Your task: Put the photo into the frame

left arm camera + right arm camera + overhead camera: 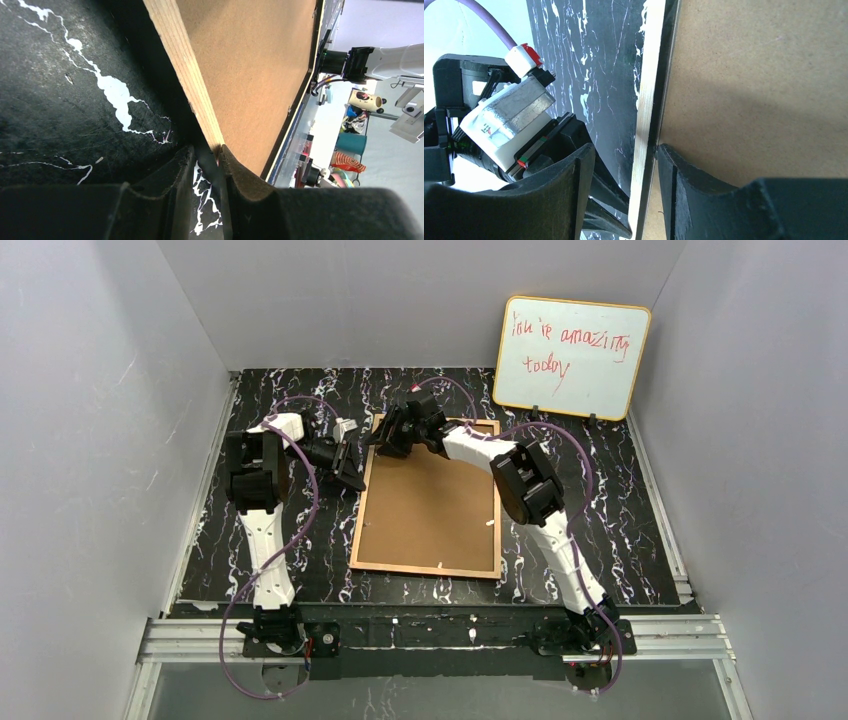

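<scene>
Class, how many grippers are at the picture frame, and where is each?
2. The left gripper rests against the frame's left rail; the right gripper straddles that rail nearer the far corner, open.

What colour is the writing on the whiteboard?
Red, handwritten on the orange-edged whiteboard. It shows best in the top external view.

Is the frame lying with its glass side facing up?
No, the frame lies back side up, its brown backing panel showing.

In the upper right of the top view, a whiteboard (572, 358) bore red handwriting reading roughly "you're amazing today"; nothing else was legible.
</scene>
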Motion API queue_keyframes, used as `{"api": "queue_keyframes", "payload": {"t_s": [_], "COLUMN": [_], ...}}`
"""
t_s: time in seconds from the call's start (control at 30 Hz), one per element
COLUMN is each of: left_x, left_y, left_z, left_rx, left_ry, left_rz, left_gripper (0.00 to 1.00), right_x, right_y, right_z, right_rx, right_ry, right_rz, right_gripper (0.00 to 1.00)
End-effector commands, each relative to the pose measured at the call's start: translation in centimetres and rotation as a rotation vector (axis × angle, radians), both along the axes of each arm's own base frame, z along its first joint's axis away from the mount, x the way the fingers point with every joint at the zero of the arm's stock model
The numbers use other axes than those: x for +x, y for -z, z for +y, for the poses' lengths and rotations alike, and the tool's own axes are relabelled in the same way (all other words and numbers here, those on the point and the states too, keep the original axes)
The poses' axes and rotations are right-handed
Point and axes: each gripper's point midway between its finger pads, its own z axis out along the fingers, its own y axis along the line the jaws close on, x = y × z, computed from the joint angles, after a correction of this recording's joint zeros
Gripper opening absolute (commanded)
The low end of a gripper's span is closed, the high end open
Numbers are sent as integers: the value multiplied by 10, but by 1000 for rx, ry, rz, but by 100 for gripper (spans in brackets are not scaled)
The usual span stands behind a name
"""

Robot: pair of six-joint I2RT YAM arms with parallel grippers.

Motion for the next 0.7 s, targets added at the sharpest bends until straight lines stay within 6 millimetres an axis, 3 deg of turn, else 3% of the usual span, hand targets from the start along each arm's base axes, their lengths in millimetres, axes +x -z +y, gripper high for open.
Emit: {"api": "queue_keyframes", "payload": {"t_s": [0.0,0.27,0.4,0.53,0.67], "left_x": [-13,-15,-15,-14,-15], "left_y": [36,34,30,24,25], "left_z": [5,5,6,7,8], "left_rx": [127,125,129,129,130], "left_ry": [104,108,106,105,109], "left_rz": [-40,-43,-52,-60,-59], "left_gripper": [15,14,14,14,15], "right_x": [-10,-12,5,36,53], "right_y": [23,22,1,-27,-43], "right_z": [5,-3,-11,-46,-92], "right_rx": [-31,-48,-44,-73,-100], "right_ry": [-41,-65,-36,68,178], "right_rz": [41,30,-15,-73,-95], "right_gripper": [58,57,59,67,71]}}
